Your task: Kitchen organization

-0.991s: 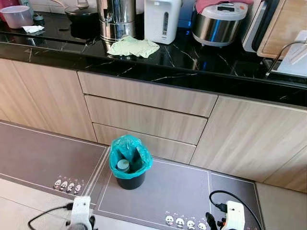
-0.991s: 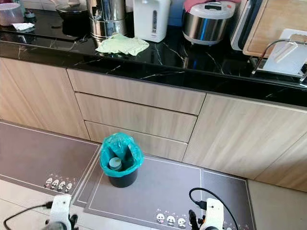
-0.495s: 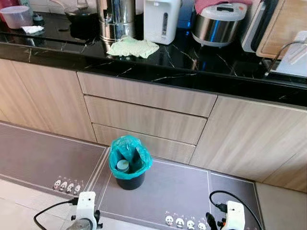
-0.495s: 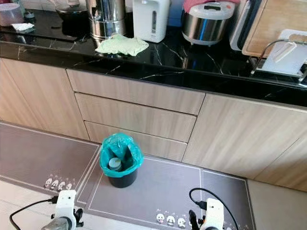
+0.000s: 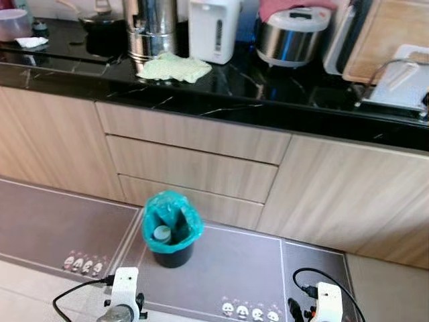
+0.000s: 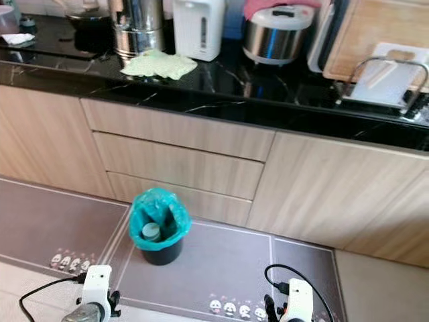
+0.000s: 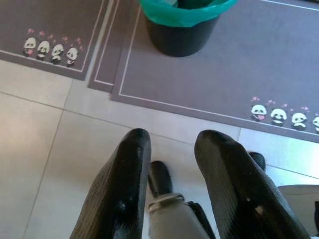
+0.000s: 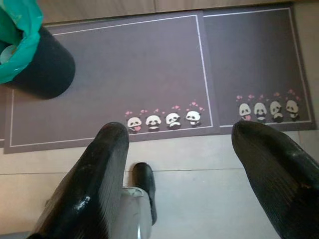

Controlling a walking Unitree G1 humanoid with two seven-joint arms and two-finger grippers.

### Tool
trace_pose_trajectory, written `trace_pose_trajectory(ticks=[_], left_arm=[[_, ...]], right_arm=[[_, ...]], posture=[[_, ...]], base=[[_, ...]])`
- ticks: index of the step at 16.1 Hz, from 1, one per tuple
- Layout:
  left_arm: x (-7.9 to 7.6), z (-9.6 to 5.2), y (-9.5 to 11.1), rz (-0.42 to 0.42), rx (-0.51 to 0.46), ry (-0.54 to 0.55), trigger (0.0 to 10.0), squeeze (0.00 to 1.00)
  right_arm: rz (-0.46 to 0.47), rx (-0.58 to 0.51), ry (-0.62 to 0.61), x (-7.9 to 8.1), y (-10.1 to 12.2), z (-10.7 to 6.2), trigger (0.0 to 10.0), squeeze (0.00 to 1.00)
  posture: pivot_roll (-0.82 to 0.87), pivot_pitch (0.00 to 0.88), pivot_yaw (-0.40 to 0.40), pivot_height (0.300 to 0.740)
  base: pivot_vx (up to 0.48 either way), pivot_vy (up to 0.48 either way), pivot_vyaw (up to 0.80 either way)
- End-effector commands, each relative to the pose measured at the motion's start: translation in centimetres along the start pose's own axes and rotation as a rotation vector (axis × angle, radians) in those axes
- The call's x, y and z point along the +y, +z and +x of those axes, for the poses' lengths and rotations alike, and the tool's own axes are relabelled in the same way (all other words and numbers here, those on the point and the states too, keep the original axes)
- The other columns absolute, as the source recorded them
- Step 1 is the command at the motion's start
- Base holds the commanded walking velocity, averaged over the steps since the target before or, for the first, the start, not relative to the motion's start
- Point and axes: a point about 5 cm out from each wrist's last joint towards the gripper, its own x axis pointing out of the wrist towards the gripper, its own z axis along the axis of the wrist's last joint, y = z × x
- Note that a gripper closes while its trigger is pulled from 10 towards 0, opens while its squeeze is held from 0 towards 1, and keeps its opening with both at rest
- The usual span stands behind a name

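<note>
A small black bin (image 5: 172,228) with a teal bag stands on the grey floor mat (image 5: 241,261) in front of the wooden drawers (image 5: 194,168); a capped container (image 5: 161,233) lies inside it. On the black counter (image 5: 268,100) a pale green cloth (image 5: 174,67) lies crumpled by a steel urn (image 5: 151,27). Both arms hang low over the floor. My left gripper (image 7: 172,139) is open with nothing in it, short of the bin (image 7: 182,30). My right gripper (image 8: 182,132) is wide open over the mat's panda print (image 8: 162,119), with the bin (image 8: 37,64) off to one side.
Along the counter stand a white hot-water pot (image 5: 214,30), a rice cooker (image 5: 291,33), a wooden cutting board (image 5: 392,33) and a dish rack (image 5: 399,87). A black pan (image 5: 104,27) and a bowl (image 5: 15,23) are at far left. Pale tiles (image 7: 45,149) border the mats.
The whole picture has slid left and the counter sits lower, so the camera moved. My left wrist has risen slightly into the bottom edge. The bin and counter items stay put.
</note>
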Motion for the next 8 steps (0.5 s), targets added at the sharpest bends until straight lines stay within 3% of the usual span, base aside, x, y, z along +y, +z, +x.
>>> trace_pose_trajectory(ticks=[1,8], left_arm=[[-0.36,0.14,0.76,0.017,-0.025,-0.004,10.0,0.0],[-0.21,0.13,0.68,0.018,-0.018,-0.008,10.0,0.0]], right_arm=[[0.005,-0.007,-0.015,-0.33,0.14,-0.04,10.0,0.0],[0.01,-0.012,-0.014,-0.22,0.38,0.04,10.0,0.0]], posture=[[-0.07,0.0,-0.087,0.74],[-0.07,0.029,-0.084,0.74]], base=[[0.0,-0.382,0.0],[0.0,-0.411,0.0]])
